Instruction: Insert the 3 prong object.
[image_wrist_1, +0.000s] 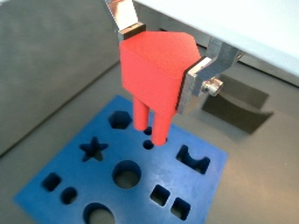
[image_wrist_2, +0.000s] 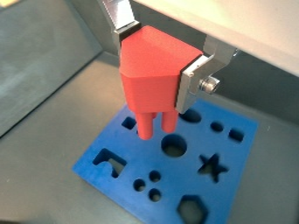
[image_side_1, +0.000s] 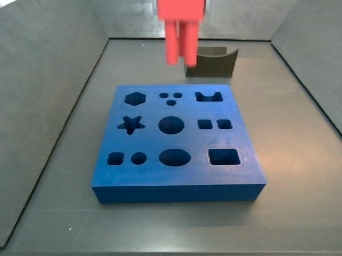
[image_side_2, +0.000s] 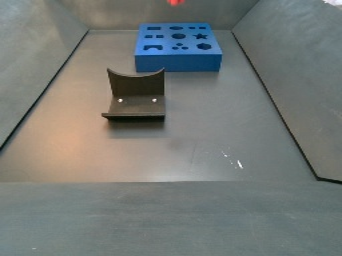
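Pinching the red 3 prong object (image_wrist_2: 155, 74) by its blocky body, my gripper (image_wrist_2: 162, 63) hangs above the blue block (image_side_1: 177, 140), prongs pointing down toward the three small holes (image_side_1: 170, 97) at twelve o'clock.

A blue block (image_side_2: 179, 47) with many shaped holes on top sits far back on the dark desk (image_side_2: 201, 140). A dark grey curved block (image_side_2: 135, 95) sits nearer, well apart from it. A tiny bit of red (image_side_2: 177, 2) peeks in above the blue block. The end effector is not seen here
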